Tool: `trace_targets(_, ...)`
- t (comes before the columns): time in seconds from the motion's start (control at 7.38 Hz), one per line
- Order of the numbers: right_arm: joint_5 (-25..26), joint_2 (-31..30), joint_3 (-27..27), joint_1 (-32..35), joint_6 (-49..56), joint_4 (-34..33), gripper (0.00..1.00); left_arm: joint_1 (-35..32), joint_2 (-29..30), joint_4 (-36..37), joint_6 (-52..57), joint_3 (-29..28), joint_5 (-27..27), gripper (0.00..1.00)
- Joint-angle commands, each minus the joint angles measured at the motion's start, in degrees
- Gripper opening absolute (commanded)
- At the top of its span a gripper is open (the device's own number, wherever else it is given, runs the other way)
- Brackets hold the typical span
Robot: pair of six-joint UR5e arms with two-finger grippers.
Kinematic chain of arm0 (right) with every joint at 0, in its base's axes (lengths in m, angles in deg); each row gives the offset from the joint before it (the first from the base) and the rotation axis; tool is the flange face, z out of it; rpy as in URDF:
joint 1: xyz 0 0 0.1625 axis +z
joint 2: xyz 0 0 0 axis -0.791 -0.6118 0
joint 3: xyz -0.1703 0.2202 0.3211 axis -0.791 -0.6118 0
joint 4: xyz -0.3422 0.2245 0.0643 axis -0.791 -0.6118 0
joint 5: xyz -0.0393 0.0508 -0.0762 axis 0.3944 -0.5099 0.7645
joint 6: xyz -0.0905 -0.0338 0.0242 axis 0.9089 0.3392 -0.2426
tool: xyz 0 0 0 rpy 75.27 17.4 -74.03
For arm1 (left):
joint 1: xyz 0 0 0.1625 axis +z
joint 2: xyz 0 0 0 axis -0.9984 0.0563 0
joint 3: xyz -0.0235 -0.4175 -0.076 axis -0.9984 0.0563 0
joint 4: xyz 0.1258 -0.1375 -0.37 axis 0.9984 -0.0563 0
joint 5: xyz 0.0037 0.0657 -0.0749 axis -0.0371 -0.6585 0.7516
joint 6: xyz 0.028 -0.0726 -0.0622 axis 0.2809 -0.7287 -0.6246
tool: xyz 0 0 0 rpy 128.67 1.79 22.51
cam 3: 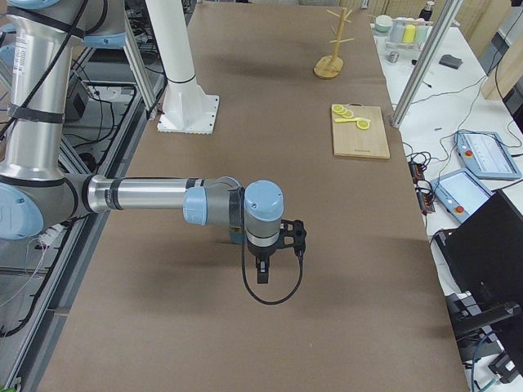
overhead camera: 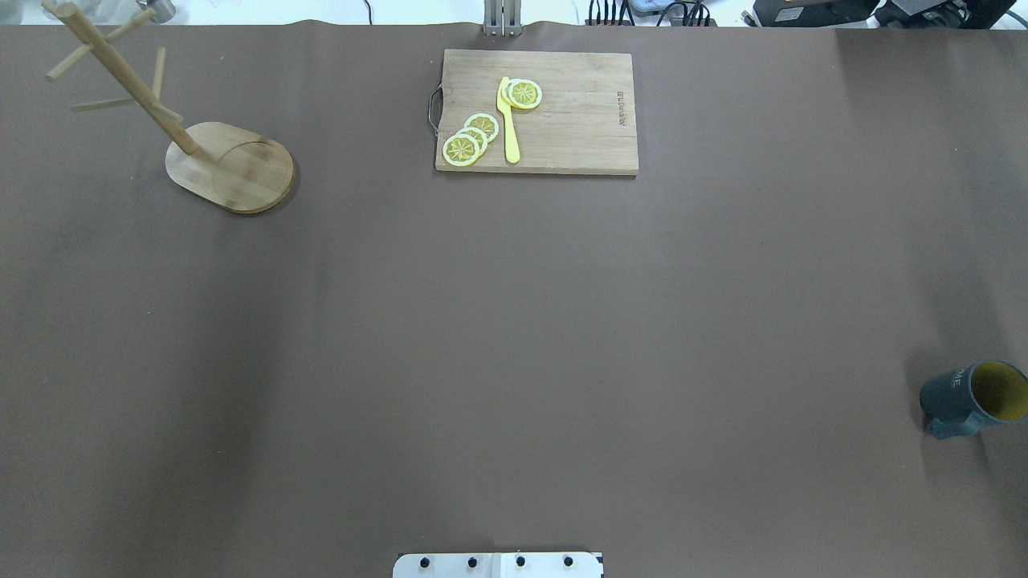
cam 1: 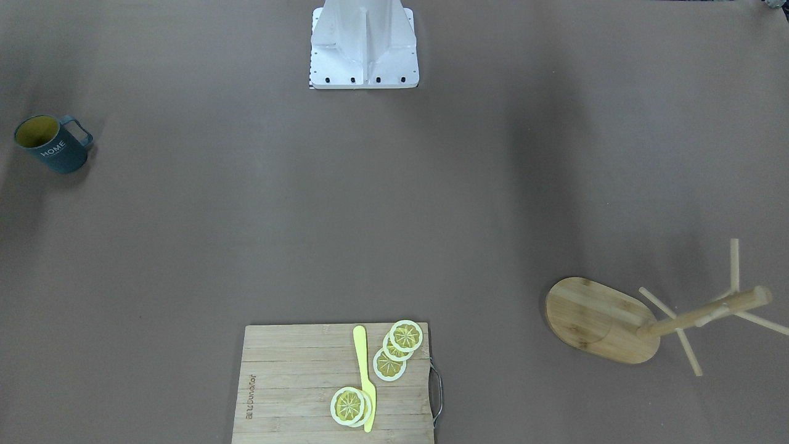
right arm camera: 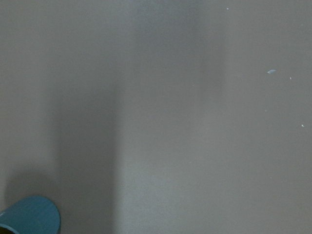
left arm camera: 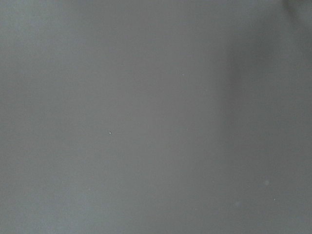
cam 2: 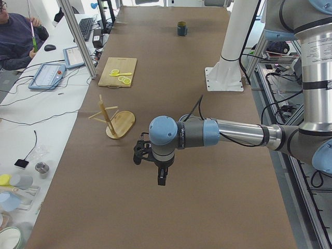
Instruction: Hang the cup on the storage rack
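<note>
Teal-blue cup (cam 1: 54, 145) upright at the far left edge of the front-facing view, yellow inside, handle to its upper right. Bottom centre, bamboo cutting board (cam 1: 290, 370) with lemon slices (cam 1: 407, 336) and a yellow knife (cam 1: 365, 370). Lower right, storage rack (cam 1: 601, 320) standing, well apart from the cup. Side views only: left gripper (cam 2: 162, 177) and right gripper (cam 3: 261, 271) pointing down over brown table (cam 1: 246, 216); cannot tell whether spread or pressed together.

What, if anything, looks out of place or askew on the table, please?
Nothing stands out: the cup and the storage rack both stand upright, and the lemon slices and knife lie on the cutting board.
</note>
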Motion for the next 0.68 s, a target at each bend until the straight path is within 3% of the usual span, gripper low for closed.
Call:
trace_targets(0.0, -0.7, 1.0, 4.1, 0.0, -0.1, 0.2, 1.00, -0.2, 1.0, -0.1, -0.2, 0.8, 0.1, 0.99)
trace_targets(0.27, -0.7, 1.7, 7.7, 0.0, -0.5, 0.2, 1.00, -0.8, 1.8, -4.2, -0.5, 3.4, 0.3, 0.99)
trace_targets(0.41, -0.7, 2.9, 8.3, 0.0, -0.5, 0.1, 1.00, -0.8, 3.1, -14.4, -0.5, 1.3, 0.1, 0.99)
trace_targets(0.54, -3.0, 3.1, 8.2, 0.0, -0.6, 0.0, 1.00, -0.8, 3.4, -18.9, -2.5, -2.4, 0.5, 0.99)
